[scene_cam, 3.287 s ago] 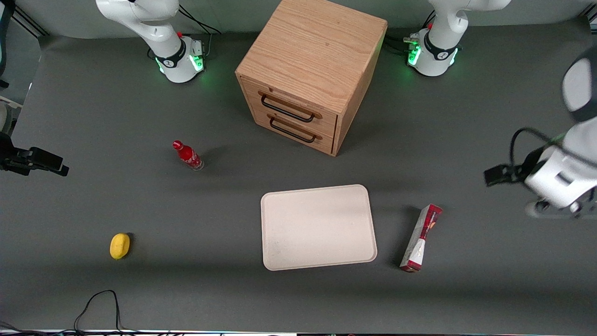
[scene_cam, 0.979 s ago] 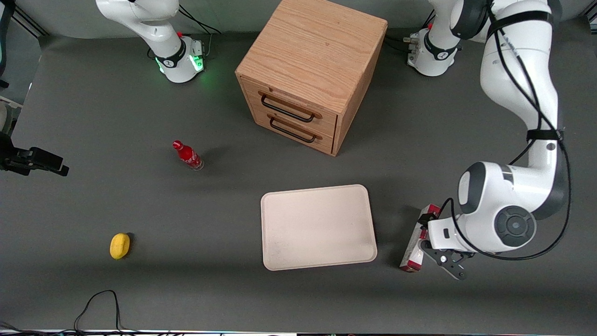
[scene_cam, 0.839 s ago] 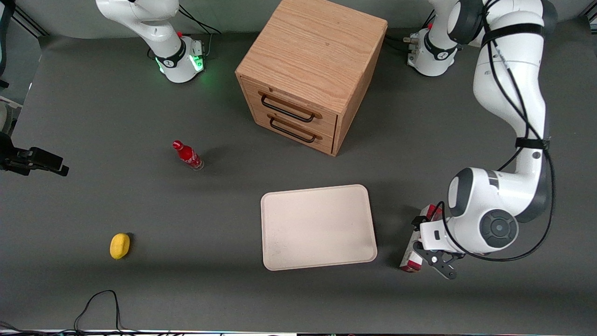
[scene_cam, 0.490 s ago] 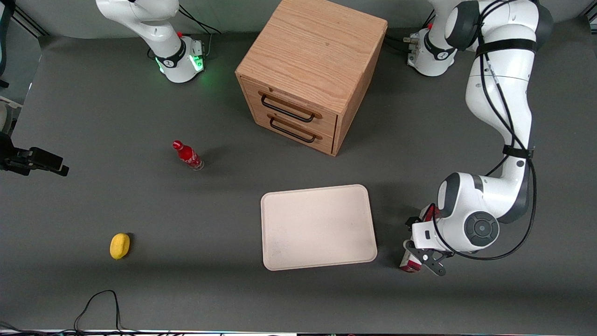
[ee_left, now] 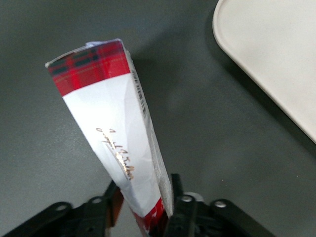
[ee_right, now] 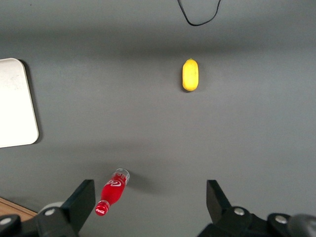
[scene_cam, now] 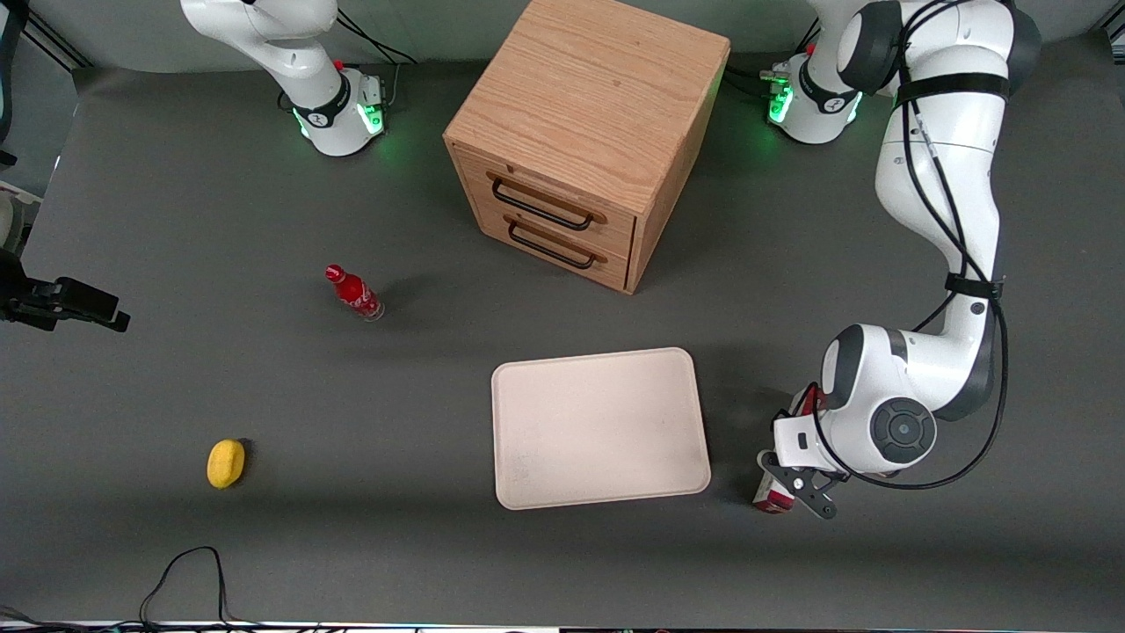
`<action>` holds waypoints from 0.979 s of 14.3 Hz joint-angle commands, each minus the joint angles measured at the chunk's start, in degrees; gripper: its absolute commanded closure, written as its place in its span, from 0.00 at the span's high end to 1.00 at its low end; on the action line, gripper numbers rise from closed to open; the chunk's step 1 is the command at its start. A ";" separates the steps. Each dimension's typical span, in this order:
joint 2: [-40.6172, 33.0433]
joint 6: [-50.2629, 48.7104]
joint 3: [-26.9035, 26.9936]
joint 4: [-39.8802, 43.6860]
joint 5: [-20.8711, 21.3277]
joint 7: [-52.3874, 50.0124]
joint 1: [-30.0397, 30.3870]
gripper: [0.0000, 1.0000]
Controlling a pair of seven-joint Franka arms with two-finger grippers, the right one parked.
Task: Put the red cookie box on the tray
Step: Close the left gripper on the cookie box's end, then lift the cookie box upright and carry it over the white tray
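The red cookie box (scene_cam: 774, 498) lies on the table beside the tray's (scene_cam: 600, 428) short side, toward the working arm's end; the arm covers most of it. In the left wrist view the box (ee_left: 113, 128) shows its white face and red tartan end, with the tray (ee_left: 276, 54) corner near it. My left gripper (scene_cam: 787, 472) is down over the box's middle. Its fingers (ee_left: 176, 197) press the box's two long sides, so the gripper (ee_left: 143, 210) is shut on it. The box still rests on the table.
A wooden two-drawer cabinet (scene_cam: 584, 141) stands farther from the front camera than the tray. A small red bottle (scene_cam: 354, 293) and a yellow lemon-like object (scene_cam: 226, 462) sit toward the parked arm's end. A black cable (scene_cam: 189, 571) loops at the table's near edge.
The left arm swung in from the table's end and came down over the red cookie box. In the last half second it shifted only slightly. The box has not moved.
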 commanded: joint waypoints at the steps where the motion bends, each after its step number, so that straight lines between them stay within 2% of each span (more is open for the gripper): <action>1: -0.40 0.81 0.53 -0.82 0.50 0.81 -0.57 0.00; 7: -3.03 -1.90 0.71 -0.21 0.59 0.38 -0.48 0.00; 10: -8.56 -11.63 0.97 1.46 0.06 -0.15 -0.05 0.00; 14: -19.28 -24.47 1.15 1.46 -0.03 -9.09 0.22 0.00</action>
